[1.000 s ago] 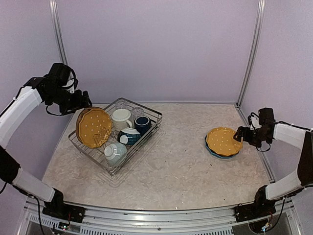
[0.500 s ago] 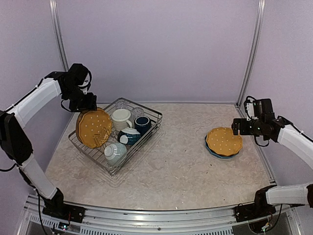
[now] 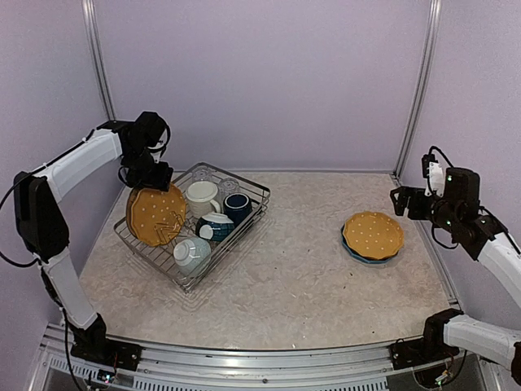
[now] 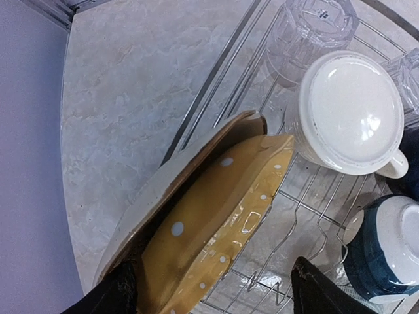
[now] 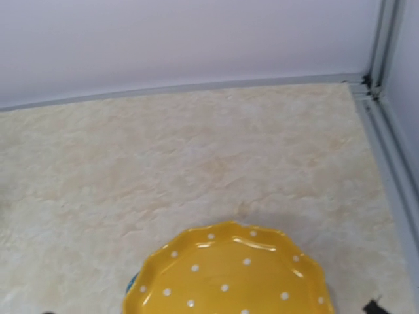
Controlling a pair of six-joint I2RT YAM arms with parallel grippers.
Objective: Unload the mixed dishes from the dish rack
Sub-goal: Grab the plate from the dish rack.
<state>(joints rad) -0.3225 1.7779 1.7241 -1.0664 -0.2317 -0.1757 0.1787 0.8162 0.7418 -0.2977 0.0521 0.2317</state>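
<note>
Marbled surface [image 3: 309,285]. Left jaws wide, straddling racked mustard plate [image 4: 216,229] in dish rack [image 3: 236,238]. Right jaws wide near second mustard plate [image 3: 373,235], right edge.

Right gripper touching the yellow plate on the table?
Apart. The top view shows a clear gap between the open right gripper and the yellow plate; nothing sits between its jaws.

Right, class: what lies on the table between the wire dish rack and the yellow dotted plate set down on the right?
Nothing: in the top view, the stretch of table between the dish rack and the right-hand yellow plate is bare.
</note>
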